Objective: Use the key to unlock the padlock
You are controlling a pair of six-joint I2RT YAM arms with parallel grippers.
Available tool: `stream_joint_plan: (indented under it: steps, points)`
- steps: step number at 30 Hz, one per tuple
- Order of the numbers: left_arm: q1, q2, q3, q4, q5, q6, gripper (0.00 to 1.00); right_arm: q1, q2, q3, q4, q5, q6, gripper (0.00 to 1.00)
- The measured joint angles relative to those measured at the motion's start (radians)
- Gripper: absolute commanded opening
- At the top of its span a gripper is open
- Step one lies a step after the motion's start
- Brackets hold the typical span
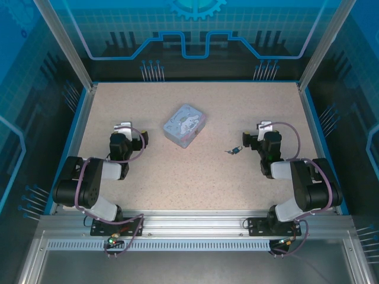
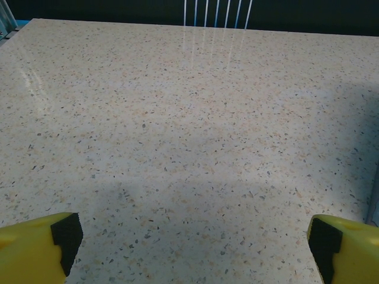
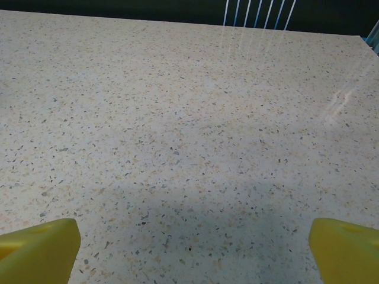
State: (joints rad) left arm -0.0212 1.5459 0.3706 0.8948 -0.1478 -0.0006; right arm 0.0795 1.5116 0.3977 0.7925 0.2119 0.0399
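Padlock [image 1: 237,149]: one, tiny, dark metal, on the speckled beige table [image 1: 195,177], near my right gripper [image 1: 265,126] | key [image 1: 228,152]: one thin dark sliver just beside it, contact unclear | tin [image 1: 185,124]: one, pale blue, squarish, rounded corners | my left gripper [image 2: 192,236] and right gripper: yellow-tipped fingers spread wide, empty.

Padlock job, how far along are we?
Nothing looks done. The padlock and key lie together on the table near the right gripper, too small to tell whether they're joined. Nothing is in hand: that gripper and the left gripper have jaws wide open, empty. Left: grasp both, insert key, turn.
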Motion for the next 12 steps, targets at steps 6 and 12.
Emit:
stream_joint_plan:
  steps: [6, 12]
  points:
    - [0.000, 0.000, 0.000, 0.000, 0.000, 0.000, 0.99, 0.000, 0.000, 0.000, 0.000, 0.000, 0.000, 1.00]
    - [0.000, 0.000, 0.000, 0.001, 0.000, 0.000, 0.99, -0.003, 0.000, 0.003, -0.014, -0.033, 0.000, 1.00]
